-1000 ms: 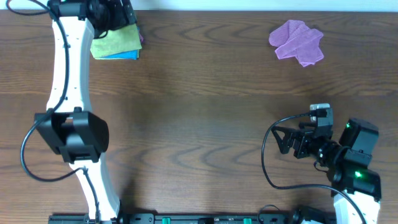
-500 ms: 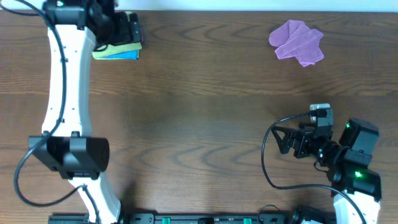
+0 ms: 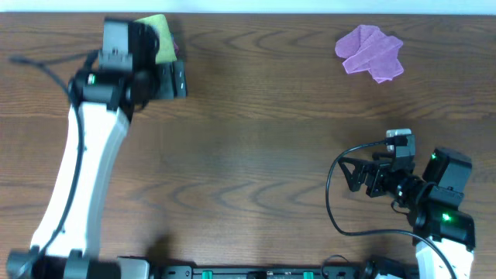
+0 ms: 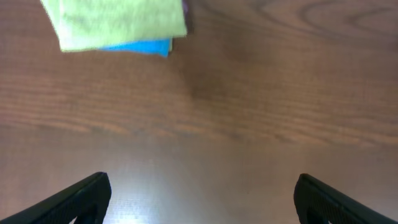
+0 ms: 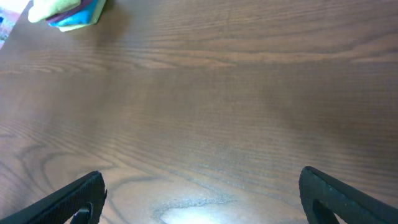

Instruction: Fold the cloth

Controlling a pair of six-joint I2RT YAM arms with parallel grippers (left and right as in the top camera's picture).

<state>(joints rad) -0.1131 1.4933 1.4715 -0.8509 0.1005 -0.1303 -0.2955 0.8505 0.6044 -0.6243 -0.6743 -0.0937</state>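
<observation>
The lime-green cloth (image 3: 157,37) lies folded at the table's far left, on top of a blue cloth, mostly hidden by my left arm in the overhead view. In the left wrist view the green cloth (image 4: 118,22) sits at the top left with the blue cloth (image 4: 140,46) showing under its edge. It also shows small in the right wrist view (image 5: 59,9). My left gripper (image 3: 177,80) is open and empty, just right of and below the stack, over bare wood (image 4: 199,199). My right gripper (image 3: 353,174) is open and empty at the near right (image 5: 199,196).
A crumpled purple cloth (image 3: 370,50) lies at the far right of the wooden table (image 3: 256,139). A sliver of purple shows at the stack's right edge (image 4: 185,7). The right arm's black cable loops beside its gripper.
My left arm has pulled back from the stack toward the near side and right; the gripper now stands off the green cloth. The right arm has not moved.
</observation>
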